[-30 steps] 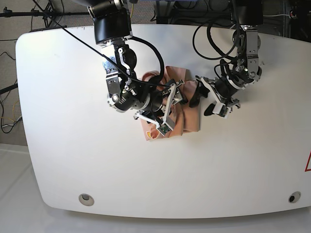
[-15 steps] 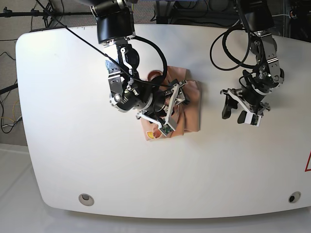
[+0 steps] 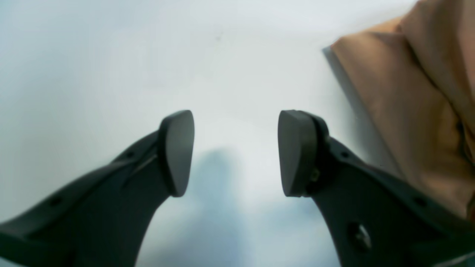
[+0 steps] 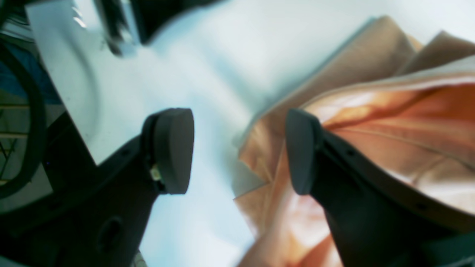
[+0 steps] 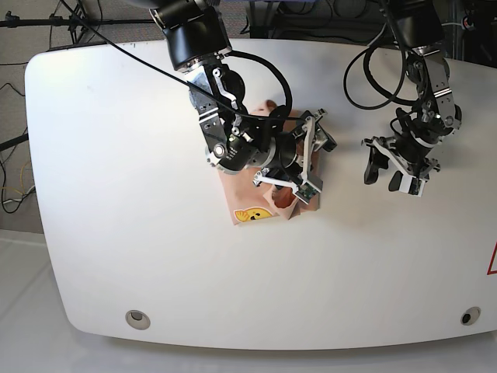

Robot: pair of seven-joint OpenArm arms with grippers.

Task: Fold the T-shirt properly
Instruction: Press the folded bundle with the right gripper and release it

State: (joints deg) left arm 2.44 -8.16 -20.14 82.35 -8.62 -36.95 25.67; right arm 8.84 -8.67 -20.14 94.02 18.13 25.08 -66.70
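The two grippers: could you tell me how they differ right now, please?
The right gripper hovers over the folded T-shirt, which shows between its jaws in its wrist view; the left gripper hangs off to the side over bare table, with the shirt only at the edge of its wrist view. Both are open and hold nothing.

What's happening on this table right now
A two-armed robot is folding a salmon-pink T-shirt, which lies bunched in a compact bundle mid-table with its yellow smiley print showing. The right gripper hangs open over the bundle's edge, holding nothing. The left gripper is open too, off to the side above the bare white table. The fold looks rough.
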